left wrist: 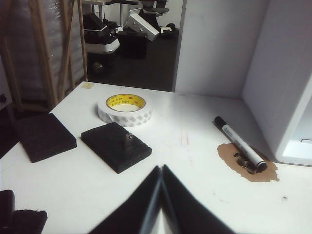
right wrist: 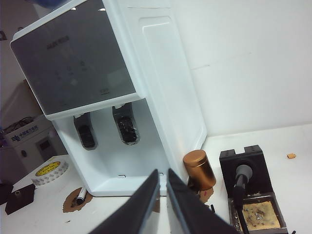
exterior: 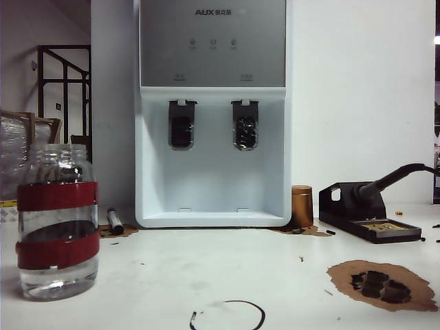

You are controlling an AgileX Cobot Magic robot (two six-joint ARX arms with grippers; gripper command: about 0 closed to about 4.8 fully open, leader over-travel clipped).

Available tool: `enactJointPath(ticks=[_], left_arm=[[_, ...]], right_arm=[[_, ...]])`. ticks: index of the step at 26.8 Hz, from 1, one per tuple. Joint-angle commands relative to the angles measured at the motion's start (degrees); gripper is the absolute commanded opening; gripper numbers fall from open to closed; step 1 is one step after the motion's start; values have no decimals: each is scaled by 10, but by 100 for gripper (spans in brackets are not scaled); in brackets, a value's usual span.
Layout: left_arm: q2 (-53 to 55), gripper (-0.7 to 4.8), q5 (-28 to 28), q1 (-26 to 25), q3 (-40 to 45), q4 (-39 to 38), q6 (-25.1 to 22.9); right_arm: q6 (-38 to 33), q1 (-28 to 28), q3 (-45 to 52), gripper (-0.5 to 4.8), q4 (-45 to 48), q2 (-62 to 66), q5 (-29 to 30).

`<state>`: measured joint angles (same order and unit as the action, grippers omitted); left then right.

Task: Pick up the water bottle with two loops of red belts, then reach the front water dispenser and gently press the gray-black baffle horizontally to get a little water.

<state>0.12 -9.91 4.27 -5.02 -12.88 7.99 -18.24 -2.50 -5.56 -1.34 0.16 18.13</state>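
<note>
White tabletop (exterior: 227, 268) stretches across the exterior view, scuffed with brown scorch patches and a black scribbled ring near the bottom edge, and a pale wall closes it off behind. At the lower left of that frame stands the water bottle (exterior: 57, 221), upright, clear glass with 2 red bands round its body and a little water pooled at its base. Neither of my arms shows in that view, so I cannot place the bottle against either gripper there, and neither wrist camera catches it. Upper centre stands the water dispenser (exterior: 212, 113), with 3 small buttons under the AUX mark and 2 dark paddles in its bay; the gray-black baffle (exterior: 181, 124) is the left 1, well apart from the bottle and higher in the frame. My left gripper (left wrist: 161, 171) rises from the bottom centre of its wrist view, both fingers pressed together to a single seam with nothing between them, hovering over bare table. Beyond it lie a black foam pad (left wrist: 116, 146), a roll of tape (left wrist: 125, 109) and, to the right, a marker pen (left wrist: 240, 143) beside the dispenser's corner. My right gripper (right wrist: 162, 174) is clenched too, only a thin slit between its tips, empty, pointing toward the dispenser's base, with the baffle up and to the left of it in the frame, a copper canister (right wrist: 199, 168) just right of the tips and a soldering iron stand (right wrist: 247, 195) at the lower right.
</note>
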Motion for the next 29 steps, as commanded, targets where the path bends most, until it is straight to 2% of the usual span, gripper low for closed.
enactJointPath(ticks=[1,5,9,18,24,27,29], left_arm=[[-1,-4,0,-1,0,9,0],[-1,-4,2,-1,0,31,0],[-1,-4,104,0,0,29,0],[-1,-4,307,0,0,20,0],[-1,-4,389,0,0,11,0],[-1,-4,411,0,0,-31,0],[-1,-4,431,0,0,-91,0]], right_arm=[[-2,1,-2,35,0,0,3],[-2,1,-2,35,-15,0,3],[-3,1,-2,36,-29,0,28],[-4,1,-2,36,-37,0,29],[-20,1,-2,36,-38,0,53],[-28,1,-2,37,-42,0,65],[-28,1,-2,37,-41,0,65]])
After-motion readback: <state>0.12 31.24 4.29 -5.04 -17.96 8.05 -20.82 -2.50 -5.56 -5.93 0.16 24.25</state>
